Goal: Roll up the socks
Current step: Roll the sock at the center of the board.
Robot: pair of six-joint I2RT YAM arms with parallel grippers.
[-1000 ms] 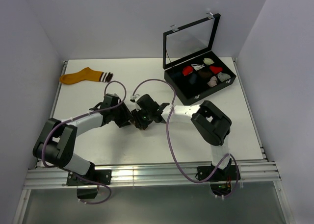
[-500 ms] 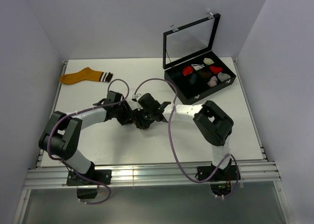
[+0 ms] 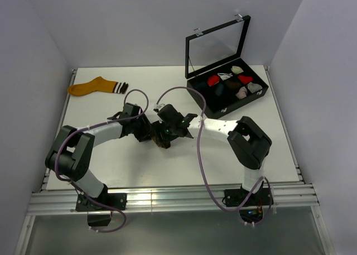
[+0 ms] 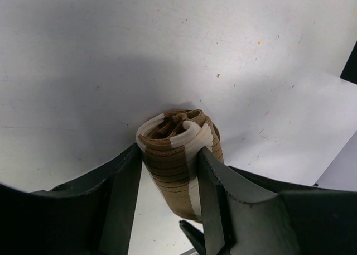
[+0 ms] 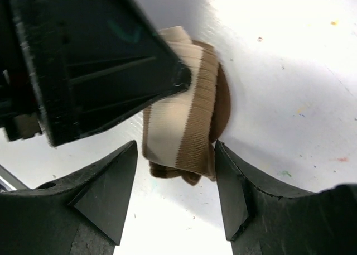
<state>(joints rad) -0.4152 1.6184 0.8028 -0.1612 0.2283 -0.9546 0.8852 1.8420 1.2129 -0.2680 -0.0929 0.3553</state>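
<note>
At the far right corner of the white bench (image 3: 139, 166) a black case (image 3: 220, 111) stands with its glass lid (image 3: 215, 48) up, small red, white, grey and pink sock bundles (image 3: 213, 81) in its compartments, while the mustard-orange sock (image 3: 89, 87) lies flat at the far left. Mid-bench, the left claw (image 4: 169, 152) pinches the rolled brown sock (image 4: 174, 171) between both fingers, and the right claw (image 5: 175, 149) straddles the same roll with its jaws parted. From above the roll is almost wholly hidden beneath the two claws.
</note>
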